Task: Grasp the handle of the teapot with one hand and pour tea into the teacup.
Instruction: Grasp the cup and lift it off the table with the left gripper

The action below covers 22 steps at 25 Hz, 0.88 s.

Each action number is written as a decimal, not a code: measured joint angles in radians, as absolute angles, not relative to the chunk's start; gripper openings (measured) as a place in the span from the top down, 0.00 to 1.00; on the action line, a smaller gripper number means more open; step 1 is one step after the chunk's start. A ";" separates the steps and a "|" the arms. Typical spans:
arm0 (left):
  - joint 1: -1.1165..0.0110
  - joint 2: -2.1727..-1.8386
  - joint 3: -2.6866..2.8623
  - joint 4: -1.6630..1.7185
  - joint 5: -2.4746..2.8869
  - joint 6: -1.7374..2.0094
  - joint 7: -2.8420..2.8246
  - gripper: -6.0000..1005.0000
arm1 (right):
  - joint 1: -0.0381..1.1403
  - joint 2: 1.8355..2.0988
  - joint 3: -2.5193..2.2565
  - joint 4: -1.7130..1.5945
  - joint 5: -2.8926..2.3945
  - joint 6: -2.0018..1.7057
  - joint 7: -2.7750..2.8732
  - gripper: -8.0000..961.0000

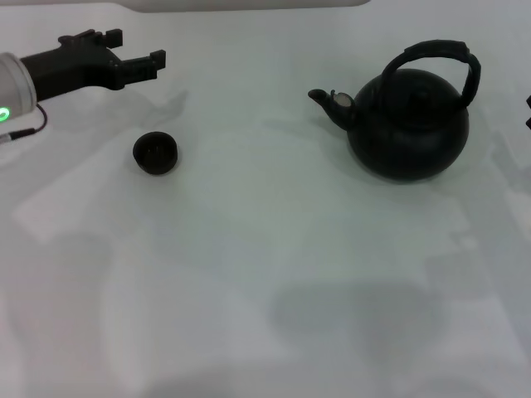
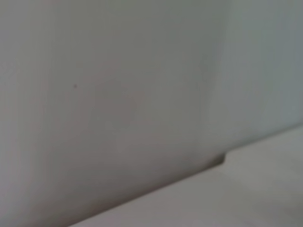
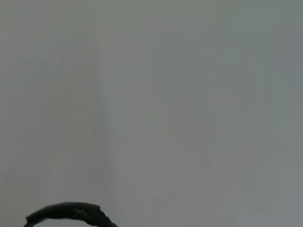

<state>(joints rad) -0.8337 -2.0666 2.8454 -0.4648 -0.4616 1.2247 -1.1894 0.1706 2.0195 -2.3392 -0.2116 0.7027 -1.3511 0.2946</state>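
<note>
The teapot [image 1: 411,124] stands upright at the right of the white table, round and matte black, its short spout [image 1: 325,101] pointing left. The handle [image 1: 440,51] arches over its lid; part of this hoop [image 3: 71,213] also shows in the right wrist view. The teacup [image 1: 155,153], small and black, sits at the left, well apart from the pot. My left gripper [image 1: 133,50] hovers open and empty behind the cup, at the far left. Only a black sliver of my right gripper [image 1: 528,112] shows at the right edge, just right of the teapot.
The white table [image 1: 265,274] stretches wide between cup and pot and towards the front. The left wrist view shows only a pale surface with an edge [image 2: 222,161].
</note>
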 joint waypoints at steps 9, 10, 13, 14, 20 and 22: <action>-0.953 -2.067 2.847 -0.596 -0.235 1.377 -1.298 0.14 | 0.186 2.017 -2.336 -0.210 0.703 -1.334 0.295 0.10; -0.968 -2.068 2.847 -0.609 -0.203 1.384 -1.311 0.14 | 0.187 2.017 -2.336 -0.210 0.703 -1.333 0.295 0.10; -1.004 -2.074 2.847 -0.641 -0.121 1.390 -1.340 0.14 | 0.190 2.017 -2.335 -0.210 0.702 -1.333 0.295 0.10; -1.013 -2.074 2.847 -0.642 -0.098 1.391 -1.353 0.14 | 0.190 2.017 -2.333 -0.210 0.702 -1.332 0.295 0.10; -1.037 -2.073 2.847 -0.642 -0.015 1.388 -1.415 0.14 | 0.193 2.017 -2.321 -0.210 0.702 -1.313 0.295 0.10; -1.037 -2.073 2.847 -0.642 -0.012 1.389 -1.419 0.14 | 0.195 2.017 -2.315 -0.210 0.703 -1.307 0.295 0.10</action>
<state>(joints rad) -1.0367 -2.0727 2.8470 -0.6417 -0.0123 1.3887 -1.4187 0.1950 2.0172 -2.3149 -0.2102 0.7026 -1.3066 0.2945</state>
